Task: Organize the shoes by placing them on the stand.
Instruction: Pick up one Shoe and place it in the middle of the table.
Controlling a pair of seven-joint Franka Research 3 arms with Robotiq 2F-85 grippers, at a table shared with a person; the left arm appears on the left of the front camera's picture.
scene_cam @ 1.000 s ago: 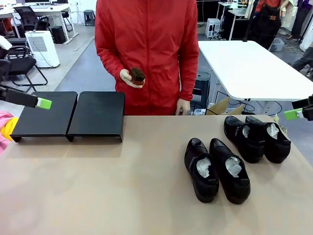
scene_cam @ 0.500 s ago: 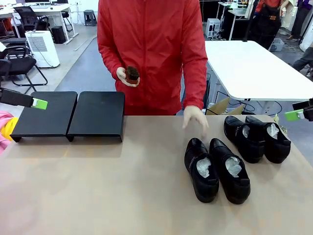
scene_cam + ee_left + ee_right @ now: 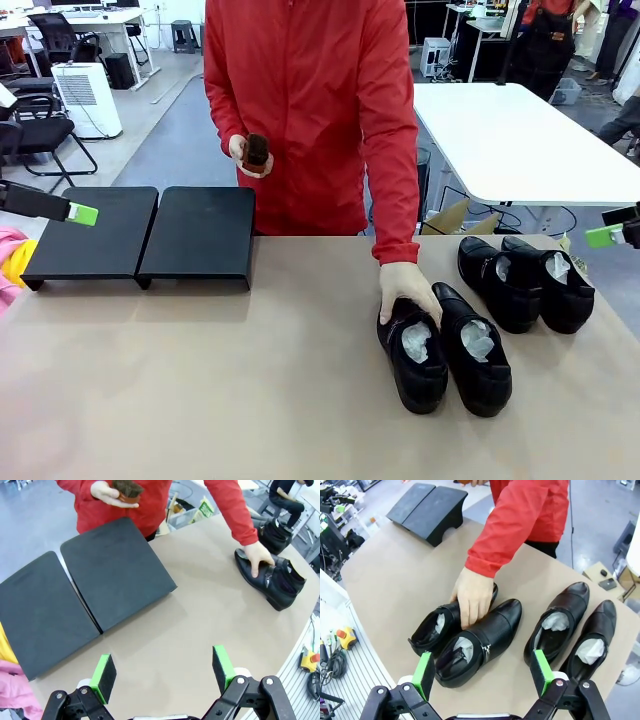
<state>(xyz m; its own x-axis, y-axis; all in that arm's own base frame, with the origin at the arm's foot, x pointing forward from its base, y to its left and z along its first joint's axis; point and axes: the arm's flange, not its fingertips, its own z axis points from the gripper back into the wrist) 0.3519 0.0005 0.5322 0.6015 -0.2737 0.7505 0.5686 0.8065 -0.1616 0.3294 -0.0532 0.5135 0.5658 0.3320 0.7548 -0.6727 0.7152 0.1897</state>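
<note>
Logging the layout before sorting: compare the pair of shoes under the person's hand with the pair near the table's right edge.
The person's hand rests on one toe of the middle pair; nothing touches the right-edge pair. The middle pair lies nearer the robot's side of the table; the right-edge pair lies farther back. Both pairs are glossy black, stuffed with white paper, and not on the stand.

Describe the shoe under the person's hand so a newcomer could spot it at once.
On the tan table, four black shoes lie on the robot's right half. In the pair nearer the robot, pick the left shoe: the only one with the person's hand on it.
</note>
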